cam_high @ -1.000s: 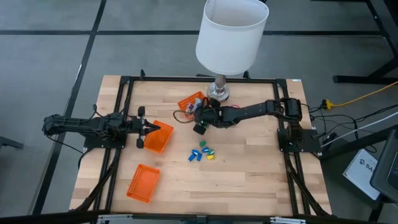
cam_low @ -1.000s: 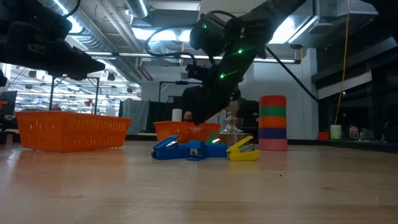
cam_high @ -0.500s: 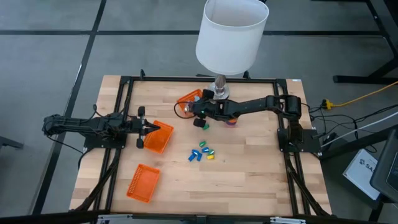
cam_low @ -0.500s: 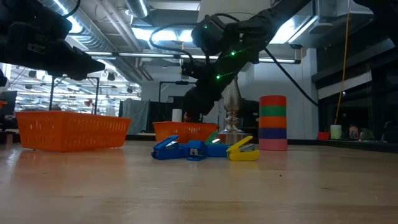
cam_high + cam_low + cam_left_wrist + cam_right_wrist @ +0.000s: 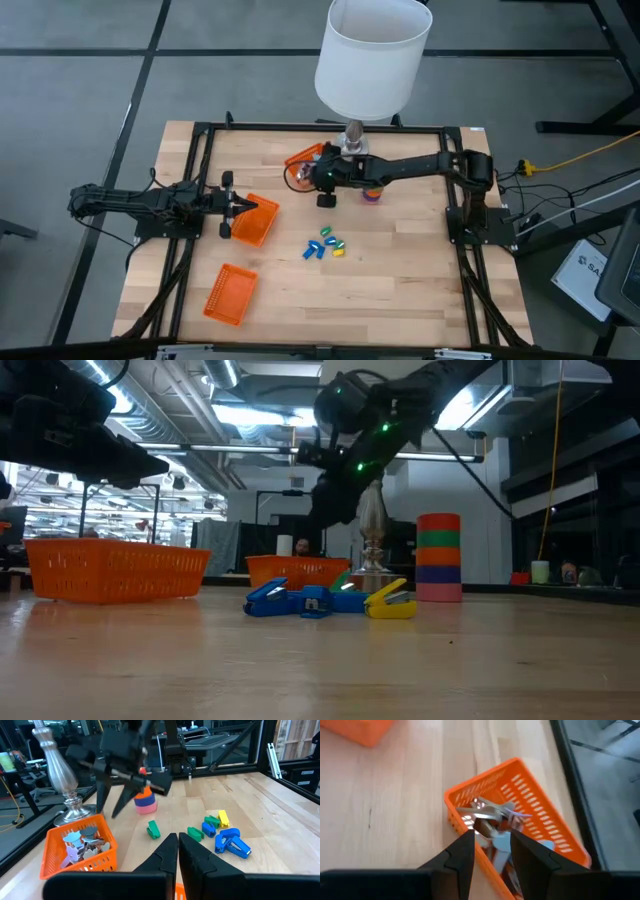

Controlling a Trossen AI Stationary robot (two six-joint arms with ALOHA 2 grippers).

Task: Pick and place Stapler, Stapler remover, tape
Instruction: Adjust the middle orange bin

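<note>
My right gripper (image 5: 490, 837) hangs open, tilted down over the near end of a small orange basket (image 5: 520, 820) of grey metal pieces, next to the lamp's foot (image 5: 350, 148); nothing is between its fingers. The tape (image 5: 438, 557) stands as a stack of coloured rolls on the table just right of it. Small blue, green and yellow pieces (image 5: 325, 245) lie in a cluster at mid-table, and a single green one (image 5: 152, 829) lies below the right gripper. My left gripper (image 5: 177, 850) waits shut at the left, by another orange basket (image 5: 252, 220).
A tall lamp with a white shade (image 5: 372, 55) stands at the far middle, over the right arm. A third orange basket (image 5: 230, 293) lies near the front left. A black frame (image 5: 200, 130) runs round the table. Bare wood lies at the front right.
My right gripper has kept about the same height and rolled about its own axis, staying by the small basket near the lamp. Its fingers have kept the same gap. The left arm has kept still.
</note>
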